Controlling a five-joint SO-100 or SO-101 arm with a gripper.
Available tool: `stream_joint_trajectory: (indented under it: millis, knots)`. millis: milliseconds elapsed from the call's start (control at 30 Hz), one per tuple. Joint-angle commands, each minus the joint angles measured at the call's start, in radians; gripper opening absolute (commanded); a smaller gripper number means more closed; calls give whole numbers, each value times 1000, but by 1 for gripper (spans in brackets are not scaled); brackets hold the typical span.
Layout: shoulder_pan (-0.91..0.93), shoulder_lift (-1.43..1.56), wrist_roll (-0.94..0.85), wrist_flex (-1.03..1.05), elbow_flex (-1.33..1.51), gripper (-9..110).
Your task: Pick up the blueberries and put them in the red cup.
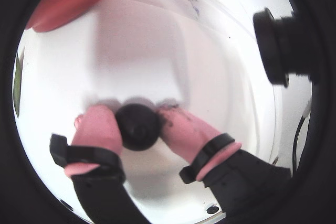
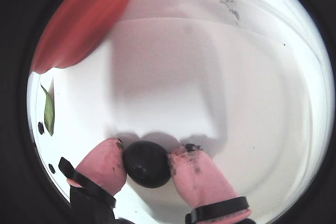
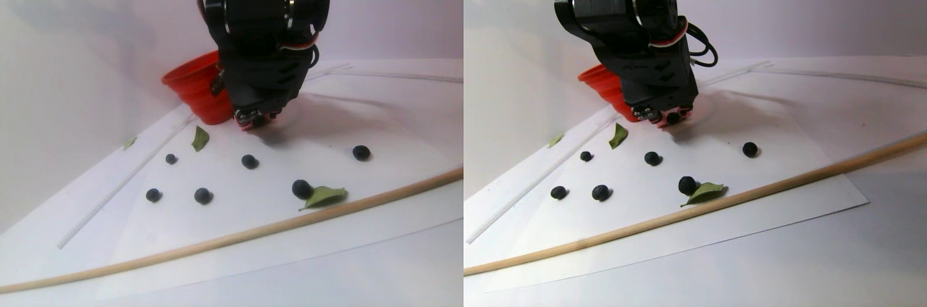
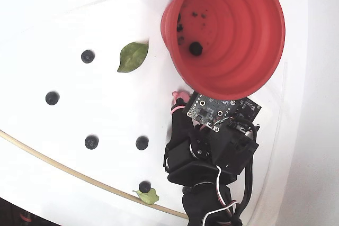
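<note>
One blueberry (image 2: 146, 163) is clamped between the two pink fingertips (image 1: 97, 129) of the gripper (image 1: 138, 126), low over the white sheet (image 2: 173, 77) just beside the red cup (image 4: 228, 30), which is set near the far edge of the tabletop in the stereo pair view. At least one dark berry (image 4: 195, 48) is seen inside the cup, though the smaller specks beside it cannot be identified. Six loose blueberries (image 3: 249, 161) are scattered with green leaves (image 4: 132, 56) towards the near edge, bordered by a wooden stick (image 3: 239, 233).

A plain pale wall (image 3: 87, 24) rises behind the brightly lit white tabletop (image 3: 405, 263).
</note>
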Motion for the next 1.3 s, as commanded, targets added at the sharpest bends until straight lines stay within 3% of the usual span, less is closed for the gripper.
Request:
stream_joint_trajectory:
  millis: [0,700,1267]
  knots:
    - [-28,66,-6,3,31,15]
    - [-28,279,-21,133,147,14]
    - [-21,494,-58,385,216,14]
